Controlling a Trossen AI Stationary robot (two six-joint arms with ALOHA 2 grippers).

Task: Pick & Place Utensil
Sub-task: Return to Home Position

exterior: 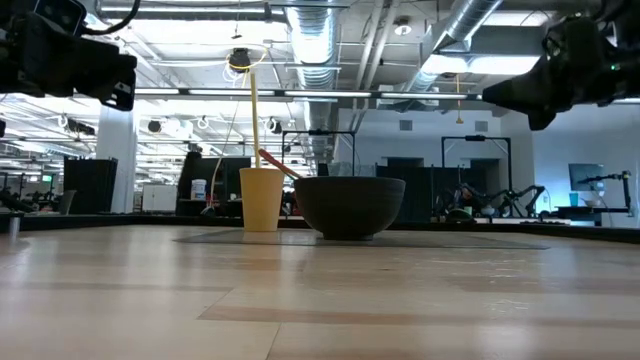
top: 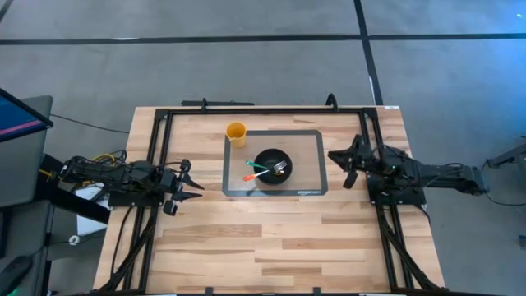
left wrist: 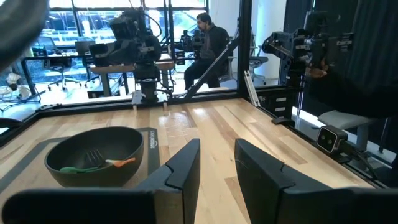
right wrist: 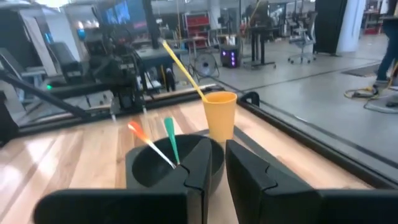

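The yellow cup (top: 236, 132) stands upright on the far-left corner of the gray placemat (top: 312, 144), and the yellow straw (right wrist: 183, 67) leans out of it. Near the cup, at the mat's middle, sits the black bowl (top: 261, 154). In the bowl lie the orange-handled silver fork (top: 281, 167) and a green-handled utensil (right wrist: 171, 138), the two coloured handles reaching over the rim. The mat lies midway between the left and right edges of the tabletop (top: 271, 247), closer to its far edge. The left pincer (top: 194, 186) hovers near the left edge, released and holding nothing. The right pincer (top: 339, 167) hovers near the right edge, just off the mat, likewise released and empty.
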